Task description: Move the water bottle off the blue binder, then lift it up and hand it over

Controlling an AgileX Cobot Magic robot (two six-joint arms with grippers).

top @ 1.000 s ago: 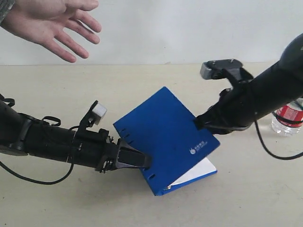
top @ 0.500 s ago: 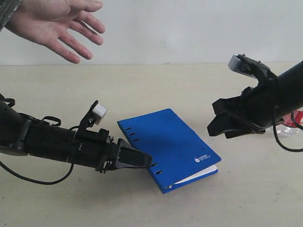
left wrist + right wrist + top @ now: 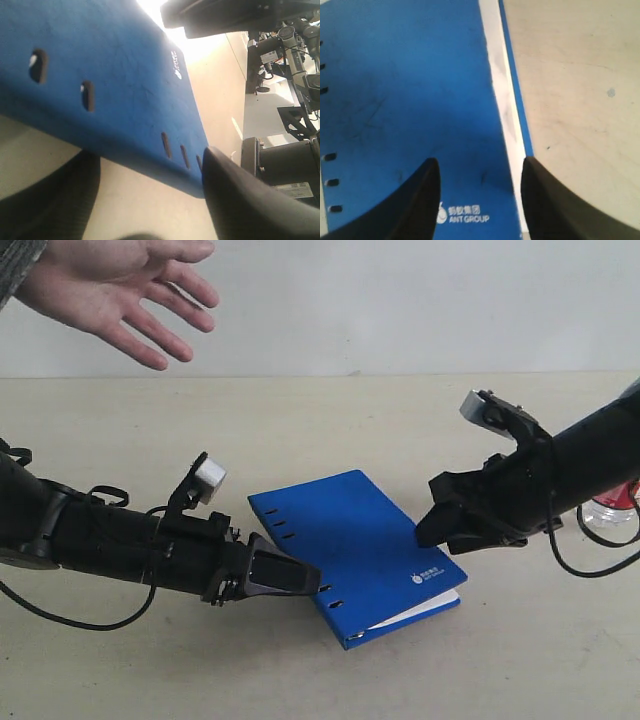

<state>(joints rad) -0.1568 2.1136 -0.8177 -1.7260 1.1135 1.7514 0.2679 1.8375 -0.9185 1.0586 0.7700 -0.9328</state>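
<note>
Left arm [image 3: 100, 538] is lying low, reaching toward the middle. Left gripper [image 3: 305, 583] is pointing right, fingers [image 3: 250, 210] spread apart. Right arm [image 3: 590, 465] is angling down from the right. Right gripper [image 3: 430, 525] is pointing down-left, jaws standing apart.

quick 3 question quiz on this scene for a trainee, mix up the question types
1. True or false: the water bottle stands on the blue binder.
2. The right gripper has its fingers: a) shut on the binder, b) open over the binder's edge, c) around the bottle.
3. Fill in: the person's open hand is at the upper ___ of the exterior view.

Key: 1 false, it stands on the table behind the right arm; 2 b; 3 left.
</note>
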